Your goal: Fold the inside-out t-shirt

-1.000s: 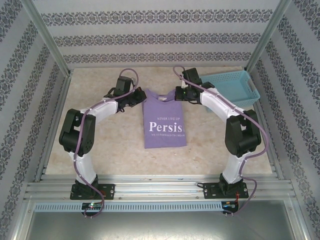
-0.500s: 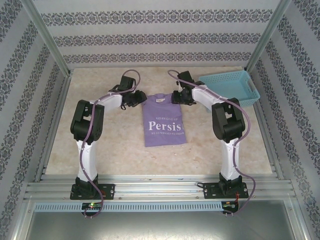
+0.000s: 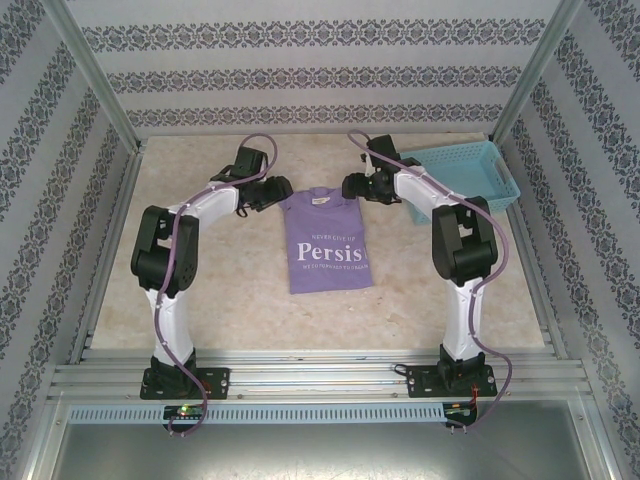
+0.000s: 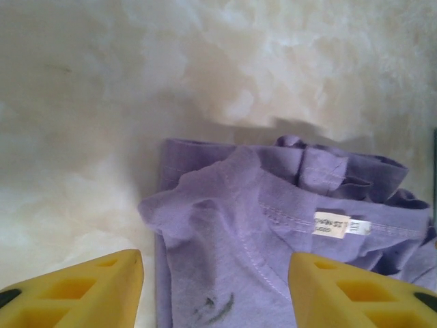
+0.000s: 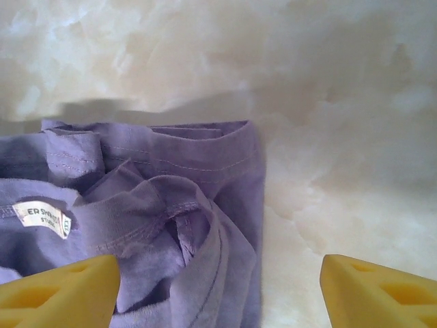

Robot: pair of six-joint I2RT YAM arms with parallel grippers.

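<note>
The t-shirt (image 3: 328, 245) lies folded into a narrow rectangle in the middle of the table, pale lettering up and collar at the far end. My left gripper (image 3: 276, 194) hovers at its far left corner, my right gripper (image 3: 351, 187) at its far right corner. In the left wrist view the yellow fingers (image 4: 82, 287) stand wide apart over the rumpled purple shoulder of the t-shirt (image 4: 273, 225), near the neck label (image 4: 332, 224). The right gripper (image 5: 220, 294) is open too, straddling the t-shirt's right edge (image 5: 157, 212). Neither holds cloth.
A light blue lattice basket (image 3: 465, 175) stands at the far right of the table, just behind the right arm's forearm. Patterned walls and metal posts close the table on three sides. Bare marbled tabletop (image 3: 220, 290) lies to the left and front of the shirt.
Both grippers have opened and let go of the shirt's collar-end corners. The shirt's top edge has settled flat, and both arms have shifted a little.
</note>
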